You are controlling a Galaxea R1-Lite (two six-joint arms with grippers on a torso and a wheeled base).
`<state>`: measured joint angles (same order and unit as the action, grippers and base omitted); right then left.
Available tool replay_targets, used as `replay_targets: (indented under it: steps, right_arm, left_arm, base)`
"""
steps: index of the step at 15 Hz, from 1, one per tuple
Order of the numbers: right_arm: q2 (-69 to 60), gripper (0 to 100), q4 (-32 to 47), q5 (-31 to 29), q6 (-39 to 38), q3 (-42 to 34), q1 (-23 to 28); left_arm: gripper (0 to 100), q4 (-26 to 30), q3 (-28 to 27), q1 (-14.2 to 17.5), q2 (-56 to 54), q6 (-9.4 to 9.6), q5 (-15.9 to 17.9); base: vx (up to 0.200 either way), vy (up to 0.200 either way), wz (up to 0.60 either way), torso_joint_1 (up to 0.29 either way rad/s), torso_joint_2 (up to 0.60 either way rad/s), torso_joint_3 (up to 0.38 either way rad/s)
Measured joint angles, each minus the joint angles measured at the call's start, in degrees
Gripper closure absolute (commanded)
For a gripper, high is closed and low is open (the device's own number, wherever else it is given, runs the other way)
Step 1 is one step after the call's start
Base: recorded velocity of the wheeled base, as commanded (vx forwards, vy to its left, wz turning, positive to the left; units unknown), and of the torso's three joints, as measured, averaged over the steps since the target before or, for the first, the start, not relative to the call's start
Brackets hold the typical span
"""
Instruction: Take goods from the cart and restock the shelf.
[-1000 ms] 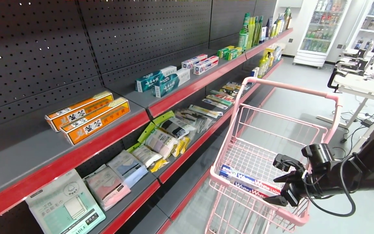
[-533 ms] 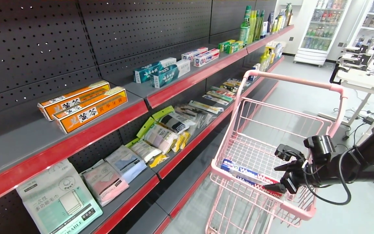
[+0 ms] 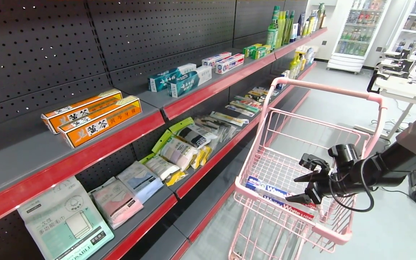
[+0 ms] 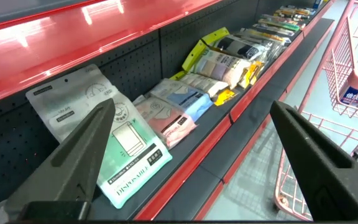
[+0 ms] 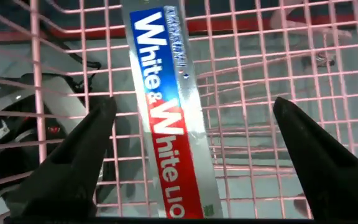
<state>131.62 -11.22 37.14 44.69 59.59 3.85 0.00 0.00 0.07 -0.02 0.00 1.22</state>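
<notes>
Right tool (image 3: 296, 188) open, fingers spread wide, hanging over the basket of the pink cart (image 3: 332, 234), just above a long blue-and-red box (image 3: 276, 195). Nothing gripped. Box lies flat on the cart's wire floor at the near end. Left tool (image 4: 191, 158) open too, empty, low beside the shelf (image 3: 85, 162), facing soft packs (image 4: 179, 106) on the lower level. Upper level: two orange boxes (image 3: 96, 122) nearest, teal boxes (image 3: 179, 82) farther along, bottles (image 3: 280, 30) at the far end.
</notes>
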Motion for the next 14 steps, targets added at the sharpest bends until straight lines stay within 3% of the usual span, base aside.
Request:
replay_targets:
  steps: [14]
  right_arm:
    - [8.31,0,7.01,0.43,3.64,9.46,-1.77]
  left_arm:
    - [0,0.0,0.0,0.0,0.0,0.0,0.01]
  base:
    - [0.0,0.0,0.0,0.0,0.0,0.0]
